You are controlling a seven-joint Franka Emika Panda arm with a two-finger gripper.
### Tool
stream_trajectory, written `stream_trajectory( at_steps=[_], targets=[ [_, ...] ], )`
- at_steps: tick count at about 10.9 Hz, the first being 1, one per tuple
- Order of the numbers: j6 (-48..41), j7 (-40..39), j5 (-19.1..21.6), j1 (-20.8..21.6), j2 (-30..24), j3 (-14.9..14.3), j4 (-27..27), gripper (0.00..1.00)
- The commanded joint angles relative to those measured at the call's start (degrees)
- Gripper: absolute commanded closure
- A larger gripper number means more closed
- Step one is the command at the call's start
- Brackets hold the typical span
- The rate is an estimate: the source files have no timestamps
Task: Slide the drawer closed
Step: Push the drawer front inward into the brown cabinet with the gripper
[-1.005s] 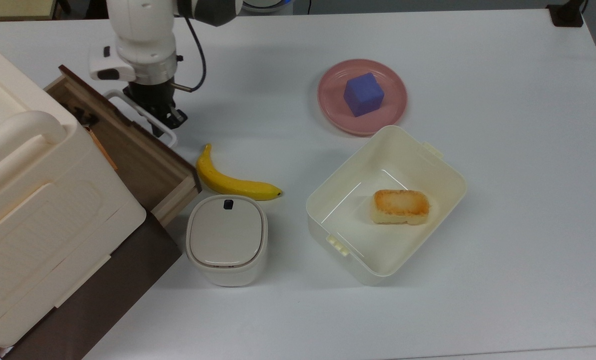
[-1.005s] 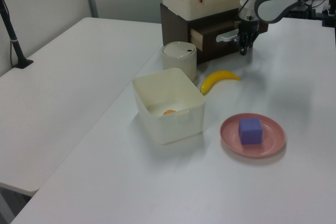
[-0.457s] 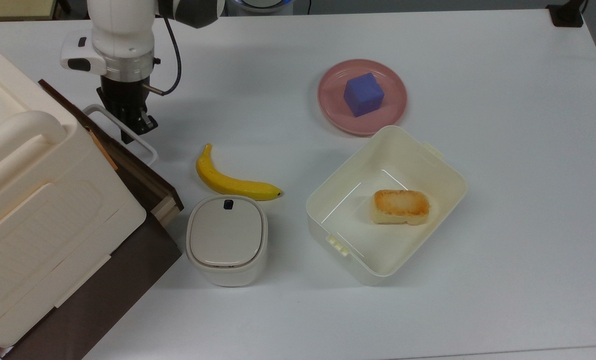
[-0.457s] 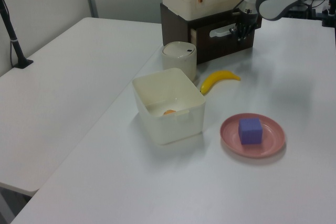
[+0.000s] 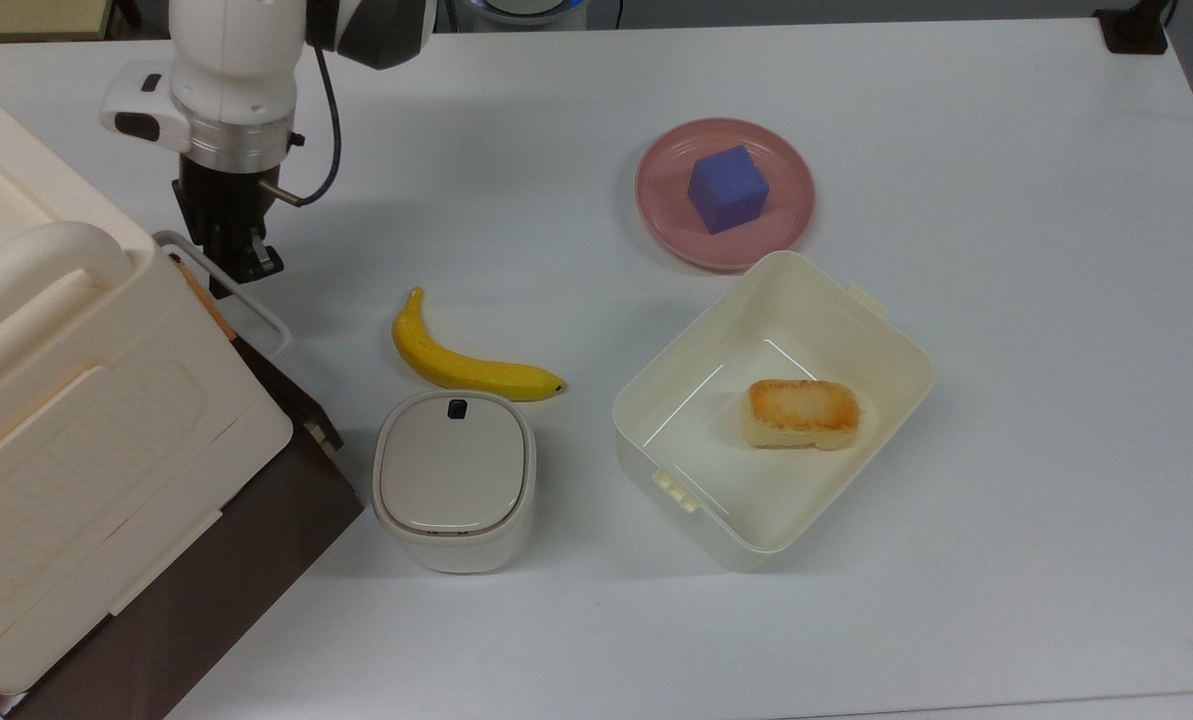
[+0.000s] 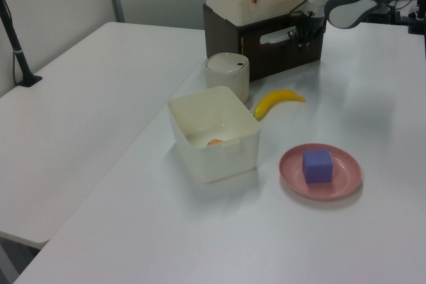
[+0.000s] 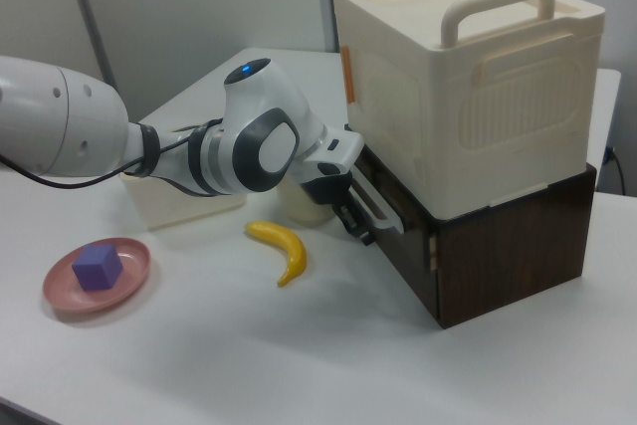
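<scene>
Drawer (image 6: 283, 48) since pushed in, seemingly flush.

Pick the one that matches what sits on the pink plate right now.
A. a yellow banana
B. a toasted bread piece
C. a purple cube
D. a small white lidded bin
C. The purple cube rests on the pink plate; the banana lies on the table, and the bread piece is inside the open cream tub.
</scene>
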Motion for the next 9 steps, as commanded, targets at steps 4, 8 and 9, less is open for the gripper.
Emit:
stream_trajectory(
  at_steps=[4,8,9],
  targets=[
    [4.68,4.92,-1.93,-1.48,0.81,-0.32,1.78,1.0],
    [-8.02,-8.92,-1.85,0.53,-1.99,0.47,1.25,1.0],
    [-14.6,-13.32,-1.32,2.11,-3.22,0.64,1.25,1.0]
  ],
)
